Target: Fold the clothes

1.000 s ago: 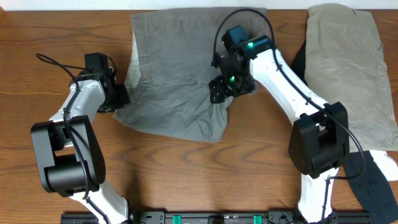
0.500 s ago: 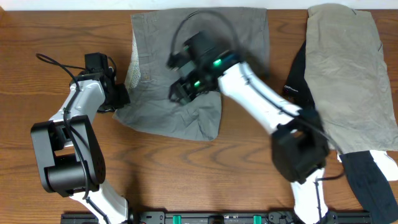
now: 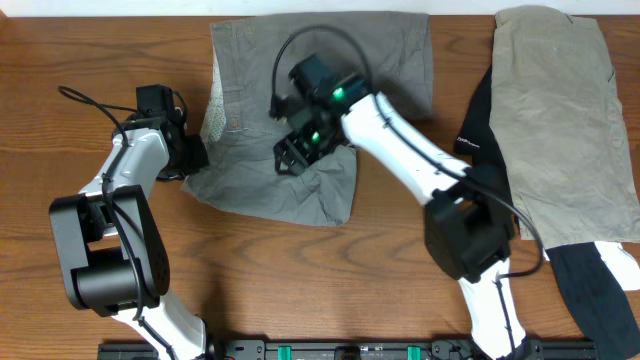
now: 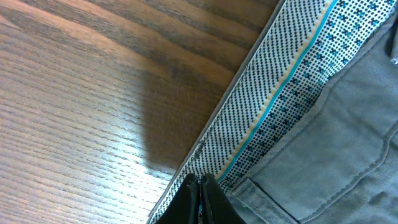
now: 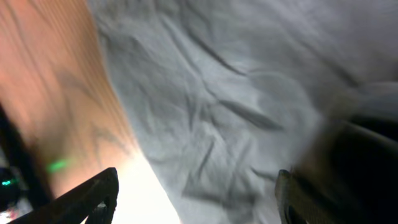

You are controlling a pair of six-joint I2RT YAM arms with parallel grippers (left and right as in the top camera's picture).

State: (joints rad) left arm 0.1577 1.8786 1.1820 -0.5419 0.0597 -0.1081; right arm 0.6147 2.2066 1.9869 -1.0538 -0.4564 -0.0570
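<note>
Overhead: one pair of shorts (image 3: 245, 60) spread top centre. One khaki garment (image 3: 560, 110) and one black garment (image 3: 478, 100) lie to the right. Left gripper (image 3: 192, 160) at the shorts' left edge, right gripper (image 3: 298, 152) over the middle.

Left wrist: jaws pressed together, apparently pinching the waistband lining (image 4: 280, 106).

Right wrist: blurred; jaws wide apart above grey cloth.

Likely light and limp; waistband and hems are the firmest holds.

Brown wood-grain counter (image 3: 300, 285). Grey shorts (image 3: 250, 185) lie wrinkled on it at the far edge, with the speckled waistband lining turned out on their left side. Well to the right of the shorts, a khaki garment (image 3: 560, 110) lies flat. A black garment (image 3: 592, 300) sits partly under it, showing along the edge facing the shorts and past its near end.
</note>
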